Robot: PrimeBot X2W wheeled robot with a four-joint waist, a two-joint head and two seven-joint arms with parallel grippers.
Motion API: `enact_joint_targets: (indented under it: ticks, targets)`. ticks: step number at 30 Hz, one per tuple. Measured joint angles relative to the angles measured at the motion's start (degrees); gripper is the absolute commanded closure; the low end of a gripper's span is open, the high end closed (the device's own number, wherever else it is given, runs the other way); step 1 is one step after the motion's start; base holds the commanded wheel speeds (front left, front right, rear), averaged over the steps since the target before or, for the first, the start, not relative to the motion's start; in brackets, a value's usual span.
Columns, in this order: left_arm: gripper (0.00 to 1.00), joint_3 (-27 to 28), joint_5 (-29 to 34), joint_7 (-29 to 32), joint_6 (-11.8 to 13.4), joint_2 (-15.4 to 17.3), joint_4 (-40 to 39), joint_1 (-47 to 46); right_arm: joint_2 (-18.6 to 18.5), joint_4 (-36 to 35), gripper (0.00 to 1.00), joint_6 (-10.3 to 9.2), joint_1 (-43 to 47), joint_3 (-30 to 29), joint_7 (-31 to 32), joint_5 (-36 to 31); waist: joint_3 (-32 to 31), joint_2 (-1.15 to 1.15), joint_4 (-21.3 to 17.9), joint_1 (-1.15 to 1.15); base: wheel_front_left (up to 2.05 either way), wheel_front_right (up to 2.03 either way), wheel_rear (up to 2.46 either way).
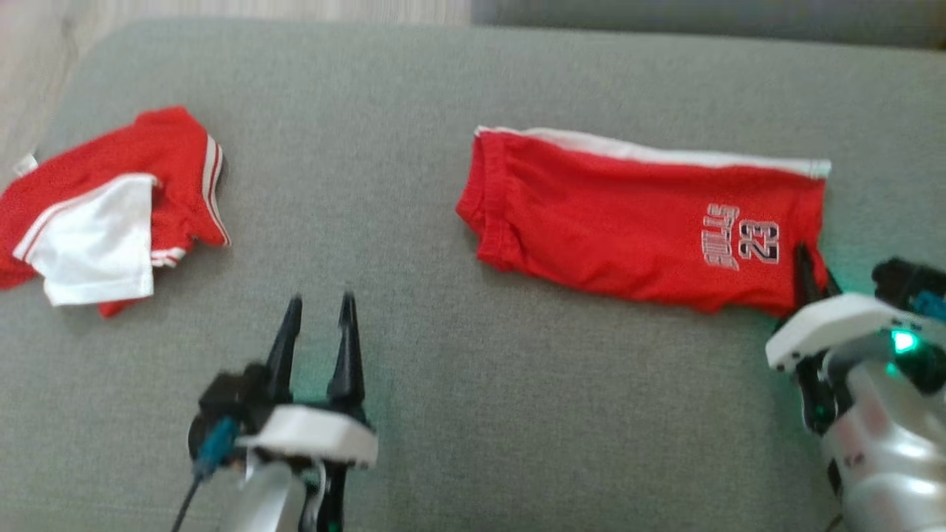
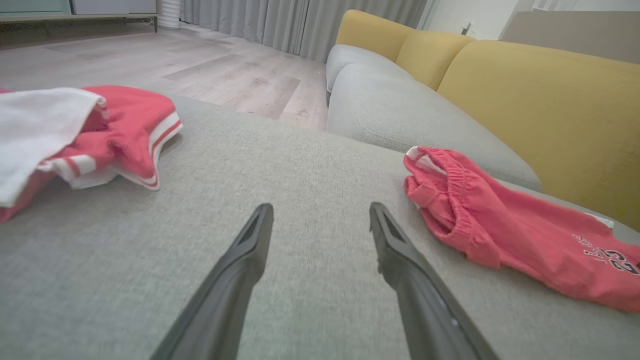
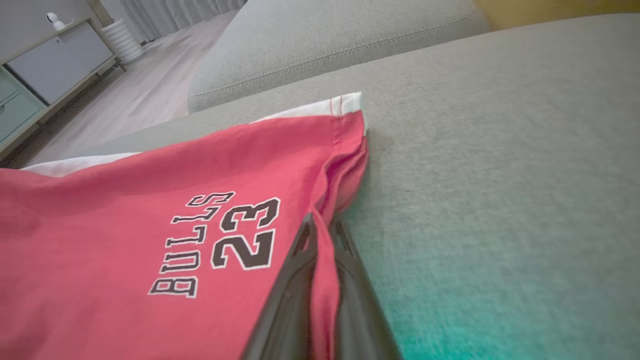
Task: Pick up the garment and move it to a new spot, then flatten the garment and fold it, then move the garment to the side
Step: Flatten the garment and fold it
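Fingers [image 3: 287, 300] of the right gripper [image 3: 322, 225] are pressed narrowly together on a fold at the near hem corner of the red shorts [image 1: 628, 222]. These lie flat on a grey woven cushion [image 1: 443, 384], with a white stripe along the far edge and "BULLS 23" lettered near the hem. Left gripper [image 1: 318, 307] hangs with fingers parted over bare cushion, between the shorts and a crumpled red-and-white garment [image 1: 103, 214].

Home living room: sofa [image 2: 525, 95], curtains [image 2: 280, 22].
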Motion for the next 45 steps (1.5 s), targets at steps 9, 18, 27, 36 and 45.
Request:
enact_joint_targets:
  ticks: [9,18,27,36,45]
  targets:
    - [0.0,1.3,1.1,0.0,-0.5,0.1,-0.2,6.5,-1.2,-6.3,1.0,0.0,3.0,1.8,-0.5,0.0,-3.7,0.0,0.4,0.01,0.0,0.0,0.0]
    - [0.0,-1.0,1.5,0.0,-1.2,0.2,1.1,7.2,5.6,-14.3,1.0,0.0,-2.6,13.6,0.8,-0.1,-4.5,0.0,4.9,0.01,0.0,0.0,0.0]
    - [0.0,-4.3,1.9,0.0,-1.5,0.3,2.2,7.2,7.3,-7.7,0.0,0.0,-3.3,16.0,1.4,1.8,-4.3,0.0,13.5,0.02,0.0,0.0,0.0]
    - [0.0,0.0,4.4,0.0,-1.5,0.4,2.5,7.6,8.1,-13.4,0.0,0.0,-1.6,24.3,-0.5,9.1,-5.3,0.0,11.5,0.02,0.0,0.0,0.0]
    - [0.0,2.3,10.7,0.0,-1.3,0.4,1.2,7.7,6.4,-19.5,0.0,0.0,8.1,2.4,-0.5,-6.6,-7.1,0.0,3.3,0.02,0.0,0.0,0.0]
